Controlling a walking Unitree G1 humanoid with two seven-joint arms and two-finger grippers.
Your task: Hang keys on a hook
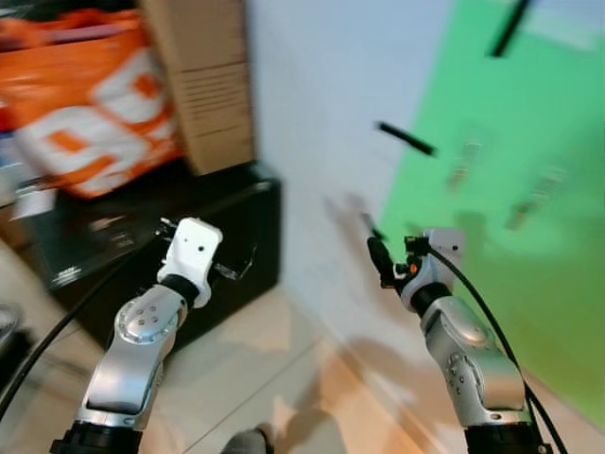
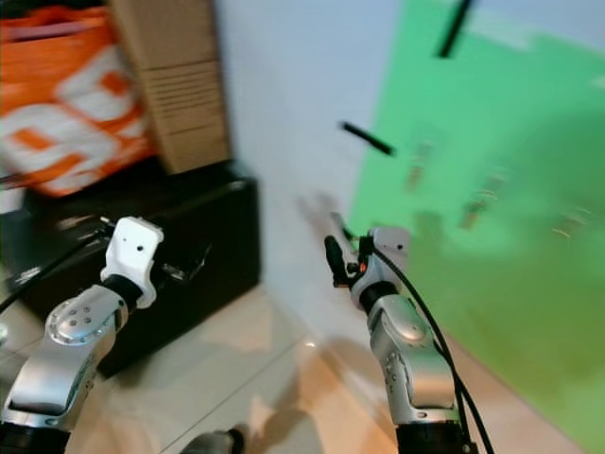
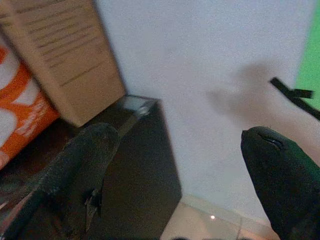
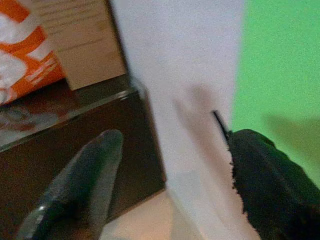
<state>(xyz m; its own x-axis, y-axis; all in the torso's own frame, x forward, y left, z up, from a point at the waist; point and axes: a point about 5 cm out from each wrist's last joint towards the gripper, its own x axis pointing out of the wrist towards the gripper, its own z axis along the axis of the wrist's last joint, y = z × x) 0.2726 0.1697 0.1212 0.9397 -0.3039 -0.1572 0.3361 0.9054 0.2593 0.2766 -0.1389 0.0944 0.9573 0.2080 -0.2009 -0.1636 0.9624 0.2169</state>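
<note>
A green panel (image 1: pixel 510 189) covers the wall on the right. Strips of black tape lie across its left edge and top. Blurred grey shapes (image 1: pixel 463 161) hang on it; I cannot tell whether they are hooks or keys. My right gripper (image 1: pixel 378 253) is raised close to the wall, just left of the panel's edge, and stands open with nothing in it (image 4: pixel 175 137). My left gripper (image 1: pixel 234 268) is held up in front of the black cabinet, also open and holding nothing (image 3: pixel 180 140).
A black cabinet (image 1: pixel 142 236) stands against the white wall (image 1: pixel 331 113) on the left. On it are a cardboard box (image 1: pixel 203 76) and an orange bag (image 1: pixel 85 104). Pale floor tiles (image 1: pixel 265 378) lie below. The picture is blurred.
</note>
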